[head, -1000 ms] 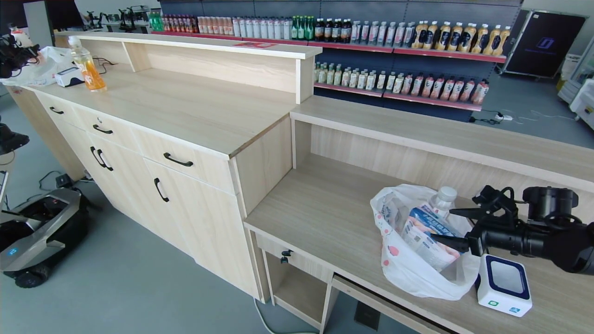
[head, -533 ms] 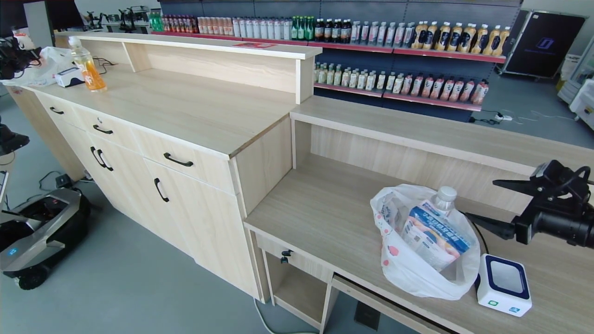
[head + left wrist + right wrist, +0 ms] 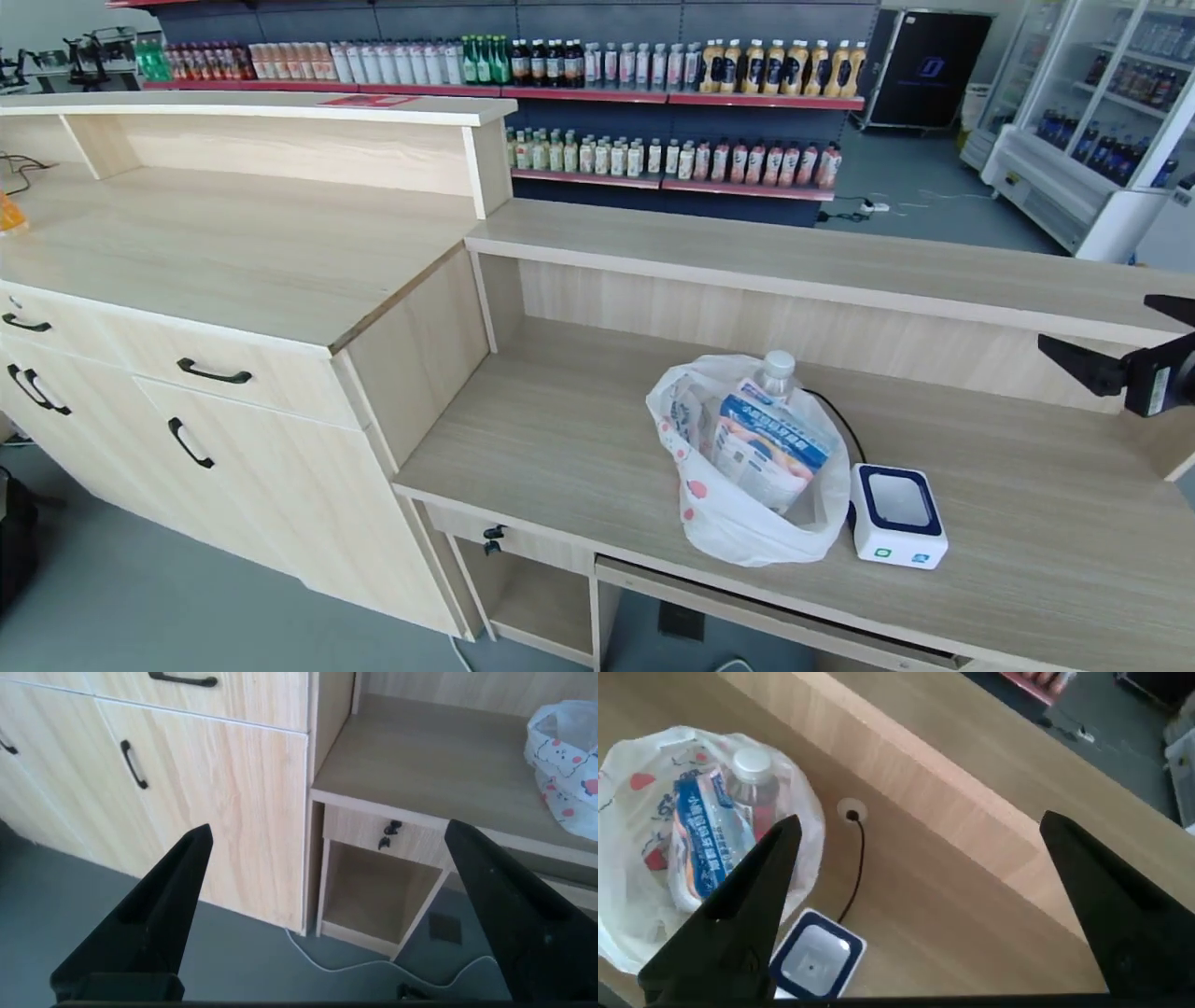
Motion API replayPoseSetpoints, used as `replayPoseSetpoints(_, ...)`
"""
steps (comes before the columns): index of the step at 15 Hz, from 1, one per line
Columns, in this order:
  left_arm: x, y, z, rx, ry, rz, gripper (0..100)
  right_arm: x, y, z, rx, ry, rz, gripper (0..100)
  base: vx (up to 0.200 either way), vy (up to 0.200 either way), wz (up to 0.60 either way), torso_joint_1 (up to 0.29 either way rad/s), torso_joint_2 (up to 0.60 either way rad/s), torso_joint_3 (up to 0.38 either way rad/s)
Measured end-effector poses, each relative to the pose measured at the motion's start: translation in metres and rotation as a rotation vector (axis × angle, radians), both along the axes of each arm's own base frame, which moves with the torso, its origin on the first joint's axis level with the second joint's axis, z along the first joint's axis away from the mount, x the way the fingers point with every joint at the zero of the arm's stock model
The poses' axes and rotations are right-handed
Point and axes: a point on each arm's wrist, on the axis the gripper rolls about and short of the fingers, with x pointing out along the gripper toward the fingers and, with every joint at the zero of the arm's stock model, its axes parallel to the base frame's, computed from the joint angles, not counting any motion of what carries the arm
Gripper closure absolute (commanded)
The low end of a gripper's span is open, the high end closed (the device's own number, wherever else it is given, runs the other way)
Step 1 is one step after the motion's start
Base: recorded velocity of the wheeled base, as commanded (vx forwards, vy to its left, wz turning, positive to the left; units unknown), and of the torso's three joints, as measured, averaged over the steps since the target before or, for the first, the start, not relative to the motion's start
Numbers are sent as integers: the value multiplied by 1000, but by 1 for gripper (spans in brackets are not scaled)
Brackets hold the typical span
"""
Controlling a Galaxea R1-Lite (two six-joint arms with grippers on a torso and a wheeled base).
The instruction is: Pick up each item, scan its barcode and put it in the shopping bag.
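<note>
You have the bottle and the packet sitting in the shopping bag mid-desk, scanner just beside on its right, while your right pincer and left pincer both hang spread and empty, so the bagging looks finished.

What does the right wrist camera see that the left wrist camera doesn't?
Right wrist view adds: the white scanner, its black cable, and the bottle and blue packet inside the shopping bag.
Left wrist view adds: the cabinet doors with black handles, the open cubby under the desk, and the drawer lock.
Shared: the shopping bag on the desk, and each view's own claw, left claw and right claw, open and empty.
</note>
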Motion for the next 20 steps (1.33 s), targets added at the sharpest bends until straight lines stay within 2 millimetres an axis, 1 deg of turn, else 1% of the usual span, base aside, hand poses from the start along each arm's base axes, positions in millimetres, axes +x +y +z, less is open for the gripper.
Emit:
replayPoseSetpoints(1,0,0,0,0,0,0,0,-5,0,4,23,-5,-52,0,0,0,-600,7,2,2)
replayPoseSetpoints(2,0,0,0,0,0,0,0,-11,1,3,41,10,-106,0,0,0,-600,2,-2,-2)
replayPoseSetpoints(4,0,0,0,0,0,0,0,-26,4,-5,122,57,-199,0,0,0,0,0,0,0)
replayPoseSetpoints(6,0,0,0,0,0,0,0,-47,14,-11,240,85,-231,0,0,0,0,0,0,0)
replayPoseSetpoints(8,0,0,0,0,0,1,0,-72,25,-12,280,67,-264,0,0,0,0,0,0,0)
replayPoseSetpoints(9,0,0,0,0,0,0,0,-89,32,-15,284,49,-281,0,0,0,0,0,0,0)
replayPoseSetpoints(11,0,0,0,0,0,0,0,-125,47,-33,291,41,-278,0,0,0,0,0,0,0)
replayPoseSetpoints(13,0,0,0,0,0,0,0,-162,59,-61,298,48,-261,0,0,0,0,0,0,0)
replayPoseSetpoints(15,0,0,0,0,0,0,0,-194,67,-88,304,86,-229,0,0,0,0,0,0,0)
replayPoseSetpoints(17,0,0,0,0,0,0,0,-219,71,-111,326,106,-196,0,0,0,0,0,0,0)
replayPoseSetpoints(20,0,0,0,0,0,1,0,-240,72,-132,365,67,-128,0,0,0,0,0,0,0)
